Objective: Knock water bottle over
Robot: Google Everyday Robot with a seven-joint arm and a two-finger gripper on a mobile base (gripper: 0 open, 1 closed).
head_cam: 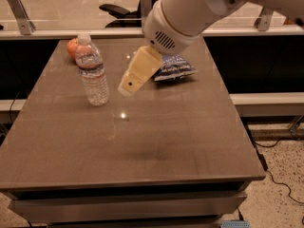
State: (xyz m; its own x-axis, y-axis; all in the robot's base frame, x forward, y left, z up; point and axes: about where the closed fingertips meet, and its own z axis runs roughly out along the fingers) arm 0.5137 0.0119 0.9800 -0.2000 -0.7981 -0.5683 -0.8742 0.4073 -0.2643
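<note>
We are looking at the water bottle (92, 70), which is standing upright on the table (166, 141), toward the rear left of the tabletop as the camera sees it. Its white cap is on, and its thin red-and-dark band is sitting near the shoulder. Just behind it (partly hidden by the bottle's neck) a round orange fruit (71, 46) is resting close to the table's back edge.

To the right of the bottle the gripper (126, 87) is hanging above the tabletop, slanting down and toward the bottle from the thick white arm (190, 8) that is reaching in from the upper right. Its pale tip is pointing at the bottle's lower half and is sitting near it, apart from it, with a strip of bare tabletop showing between the two. We are seeing the gripper from the side as one tapering beige shape, so we cannot tell whether it is set wide or narrow.

Behind the gripper a blue chip bag (173, 68) is lying flat on the table, its left end covered by the gripper's upper part. A small bright glint is showing on the wood below the tip, and a dark cable (280, 184) is trailing across the speckled floor at the right.
</note>
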